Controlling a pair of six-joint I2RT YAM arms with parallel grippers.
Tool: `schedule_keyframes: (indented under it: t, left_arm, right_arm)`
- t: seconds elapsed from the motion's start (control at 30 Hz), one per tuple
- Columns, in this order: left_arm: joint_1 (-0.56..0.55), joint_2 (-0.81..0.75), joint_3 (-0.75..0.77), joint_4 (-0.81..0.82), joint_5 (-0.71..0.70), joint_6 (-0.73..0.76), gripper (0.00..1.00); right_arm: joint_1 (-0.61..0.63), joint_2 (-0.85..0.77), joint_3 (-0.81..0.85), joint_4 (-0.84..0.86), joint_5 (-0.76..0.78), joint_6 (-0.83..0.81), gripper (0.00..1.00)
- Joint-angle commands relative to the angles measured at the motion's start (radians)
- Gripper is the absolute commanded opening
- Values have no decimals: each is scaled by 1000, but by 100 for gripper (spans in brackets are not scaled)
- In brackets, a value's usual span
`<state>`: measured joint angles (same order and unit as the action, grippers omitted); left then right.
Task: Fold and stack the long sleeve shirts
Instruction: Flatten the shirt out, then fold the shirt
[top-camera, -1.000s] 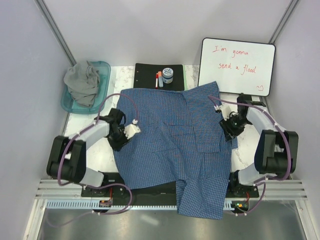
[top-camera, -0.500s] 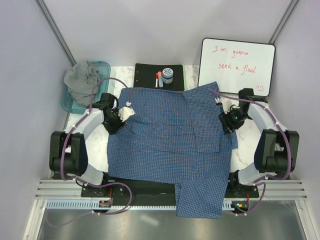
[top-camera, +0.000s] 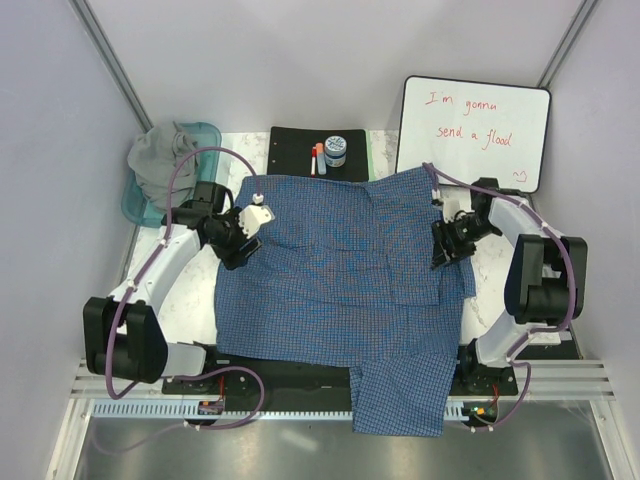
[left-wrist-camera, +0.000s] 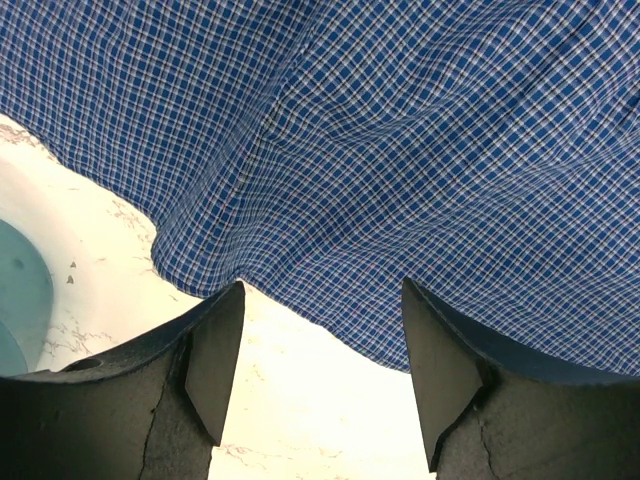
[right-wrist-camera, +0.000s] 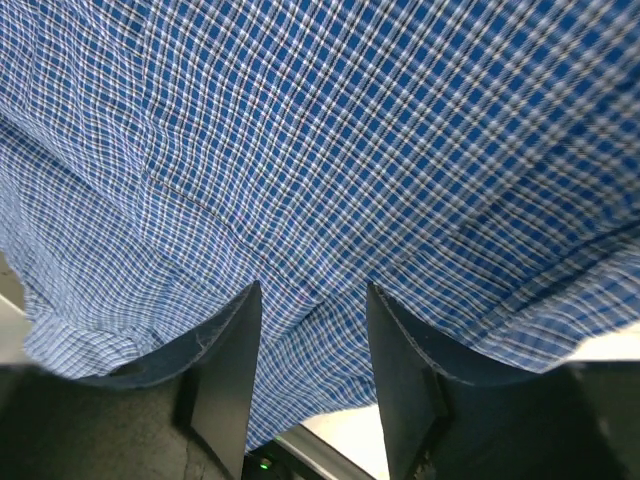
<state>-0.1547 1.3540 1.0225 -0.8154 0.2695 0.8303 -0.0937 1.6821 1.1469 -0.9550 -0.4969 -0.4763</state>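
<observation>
The blue-and-white checked shirt (top-camera: 340, 270) lies spread across the middle of the table, with one part hanging over the near edge (top-camera: 400, 400). My left gripper (top-camera: 243, 240) is at its upper left edge. In the left wrist view this gripper (left-wrist-camera: 320, 300) is open over bare table, and the cloth's edge (left-wrist-camera: 300, 290) lies just past the fingertips. My right gripper (top-camera: 442, 250) is over the shirt's right side. In the right wrist view it (right-wrist-camera: 312, 300) is open, with checked cloth (right-wrist-camera: 320, 150) lying beneath the gap. The grey shirt (top-camera: 165, 165) is bunched in the tub.
A teal plastic tub (top-camera: 208, 135) stands at the far left corner. A black mat (top-camera: 290, 150) with markers and a small jar (top-camera: 335, 150) lies at the back. A whiteboard (top-camera: 475, 130) leans at the back right. Cables loop over both arms.
The left gripper moved toward the far left, drawing the shirt flatter, then opened and let the cloth go. The right gripper shifted slightly and its jaws widened.
</observation>
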Motion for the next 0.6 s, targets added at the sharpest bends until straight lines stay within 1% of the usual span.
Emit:
schedule_keyframes:
  t: [0.0,0.1,0.27,0.37,0.57]
  left_arm:
    - [0,-47,13,2,50,-43,71]
    - [0,-47,5,13,43,-43,72]
    - [0,-46,-4,28,45,-48,72]
    - [1,-47,-9,38,48,-51,73]
    - [1,-47,-22,51,39,-48,73]
  right_arm:
    - [0,42,-27,13,-58,83,52]
    - [-1,79,-42,25,-37,106,49]
    - [-8,117,-69,41,-11,137,47]
    - [-11,117,-73,48,21,151,47]
    - [-31,111,-81,19,23,142,47]
